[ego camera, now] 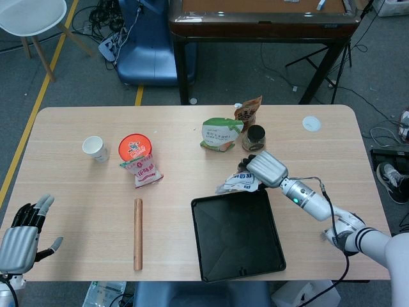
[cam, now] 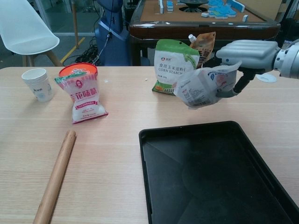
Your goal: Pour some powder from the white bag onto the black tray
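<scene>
My right hand point(ego camera: 265, 167) point(cam: 245, 56) grips a crumpled white bag point(cam: 203, 86) point(ego camera: 238, 183) and holds it in the air, tilted, just beyond the far edge of the black tray point(ego camera: 236, 233) point(cam: 215, 177). The tray lies flat on the table in front of me, and I see no powder in it. My left hand point(ego camera: 22, 240) hangs open over the table's near left corner, far from the tray, and holds nothing.
Behind the bag stand a green-and-white corn starch pouch point(ego camera: 220, 133) point(cam: 175, 65), a brown pouch point(ego camera: 248, 112) and a dark jar point(ego camera: 255, 137). To the left are a red-lidded tub point(ego camera: 135, 146), a pink-and-white packet point(cam: 84, 98), a paper cup point(ego camera: 95, 148) and a wooden rolling pin point(ego camera: 137, 233).
</scene>
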`<control>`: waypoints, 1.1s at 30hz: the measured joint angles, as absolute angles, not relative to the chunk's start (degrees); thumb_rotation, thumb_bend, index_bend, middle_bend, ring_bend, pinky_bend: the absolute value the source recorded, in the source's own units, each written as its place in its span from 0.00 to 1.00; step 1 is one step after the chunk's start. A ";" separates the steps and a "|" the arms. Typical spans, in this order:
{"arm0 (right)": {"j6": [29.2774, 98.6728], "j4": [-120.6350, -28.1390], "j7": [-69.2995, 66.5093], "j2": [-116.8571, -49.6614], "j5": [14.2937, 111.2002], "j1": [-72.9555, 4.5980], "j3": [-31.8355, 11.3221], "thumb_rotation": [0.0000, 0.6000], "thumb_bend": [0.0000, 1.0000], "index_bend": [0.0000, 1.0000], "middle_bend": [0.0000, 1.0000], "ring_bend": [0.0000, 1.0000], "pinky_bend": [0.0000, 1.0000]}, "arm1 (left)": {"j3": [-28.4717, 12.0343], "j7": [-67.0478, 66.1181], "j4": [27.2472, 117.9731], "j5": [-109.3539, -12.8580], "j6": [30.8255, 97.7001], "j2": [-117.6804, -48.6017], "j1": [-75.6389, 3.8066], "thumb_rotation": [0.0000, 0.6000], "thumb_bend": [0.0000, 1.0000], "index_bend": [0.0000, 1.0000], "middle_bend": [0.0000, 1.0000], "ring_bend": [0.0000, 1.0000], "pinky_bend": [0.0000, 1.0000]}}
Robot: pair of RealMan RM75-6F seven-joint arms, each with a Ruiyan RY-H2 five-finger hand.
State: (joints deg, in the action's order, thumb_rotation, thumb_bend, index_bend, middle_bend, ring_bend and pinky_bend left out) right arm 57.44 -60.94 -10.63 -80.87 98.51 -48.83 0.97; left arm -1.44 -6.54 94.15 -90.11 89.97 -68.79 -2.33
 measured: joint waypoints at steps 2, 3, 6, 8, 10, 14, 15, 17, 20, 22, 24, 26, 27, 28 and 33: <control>58.02 -64.25 -4.55 -78.39 99.75 -48.90 1.27 1.00 0.82 0.83 0.82 0.79 0.83 | -1.43 -6.34 93.99 -90.18 89.86 -68.88 -2.43 1.00 0.21 0.07 0.09 0.13 0.08; 58.26 -65.47 -2.02 -77.46 100.39 -48.96 1.41 1.00 0.82 0.84 0.83 0.79 0.83 | -1.43 -6.21 93.94 -90.25 89.85 -68.91 -2.47 1.00 0.21 0.07 0.09 0.13 0.08; 58.86 -68.44 6.43 -74.74 103.16 -49.29 1.98 1.00 0.82 0.85 0.83 0.79 0.83 | -1.43 -5.75 93.68 -90.50 90.12 -68.90 -2.46 1.00 0.21 0.07 0.09 0.13 0.08; 58.93 -70.03 11.92 -73.10 105.16 -49.61 2.42 1.00 0.82 0.85 0.83 0.79 0.83 | -1.40 -5.51 93.57 -90.56 90.31 -68.80 -2.37 1.00 0.21 0.07 0.09 0.13 0.08; 58.59 -71.40 16.67 -71.76 106.92 -50.02 2.85 1.00 0.82 0.86 0.83 0.79 0.83 | -1.37 -5.33 93.50 -90.66 90.43 -68.74 -2.32 1.00 0.21 0.07 0.09 0.13 0.08; 55.94 -73.62 23.12 -70.28 109.07 -51.10 3.53 1.00 0.82 0.86 0.83 0.79 0.83 | -1.29 -5.03 93.39 -91.03 90.66 -68.80 -2.30 1.00 0.21 0.07 0.09 0.13 0.08; 55.04 -74.06 24.33 -70.11 109.41 -51.40 3.65 1.00 0.82 0.87 0.84 0.79 0.83 | -1.27 -4.97 93.35 -91.10 90.76 -68.83 -2.29 1.00 0.21 0.07 0.09 0.13 0.08; 52.86 -75.05 26.84 -69.84 109.98 -52.13 3.84 1.00 0.82 0.87 0.84 0.79 0.83 | -1.26 -4.85 93.25 -91.11 90.92 -68.86 -2.20 1.00 0.21 0.07 0.09 0.13 0.08; 50.02 -76.61 30.12 -69.44 110.16 -53.09 3.74 1.00 0.82 0.88 0.84 0.79 0.83 | -1.21 -4.59 93.01 -90.99 91.11 -68.88 -2.00 1.00 0.21 0.07 0.09 0.13 0.08; 48.18 -77.75 32.39 -69.14 109.80 -53.67 3.28 1.00 0.82 0.88 0.84 0.79 0.83 | -1.09 -4.47 92.74 -90.75 91.08 -68.96 -1.84 1.00 0.21 0.07 0.09 0.13 0.08; 46.36 -78.72 34.23 -68.86 109.33 -54.22 2.80 1.00 0.82 0.88 0.84 0.79 0.83 | -1.03 -4.37 92.61 -90.52 91.00 -69.05 -1.73 1.00 0.21 0.07 0.09 0.13 0.08; 44.11 -79.94 36.26 -68.55 108.56 -54.88 2.16 1.00 0.82 0.88 0.84 0.79 0.83 | -1.03 -4.20 92.43 -90.42 91.08 -69.21 -1.63 1.00 0.21 0.07 0.09 0.13 0.08; 43.15 -80.46 37.16 -68.43 108.15 -55.14 1.85 1.00 0.82 0.88 0.84 0.79 0.83 | -1.03 -4.14 92.34 -90.40 91.15 -69.27 -1.58 1.00 0.21 0.07 0.09 0.13 0.08; 41.88 -81.09 38.36 -68.31 107.56 -55.48 1.46 1.00 0.82 0.88 0.85 0.79 0.83 | -1.04 -4.09 92.27 -90.31 91.18 -69.32 -1.53 1.00 0.21 0.07 0.09 0.13 0.08; 37.73 -83.43 43.02 -68.13 105.18 -56.56 -0.07 1.00 0.82 0.89 0.85 0.79 0.83 | -1.06 -3.85 92.03 -89.94 91.11 -69.33 -1.38 1.00 0.21 0.07 0.09 0.13 0.08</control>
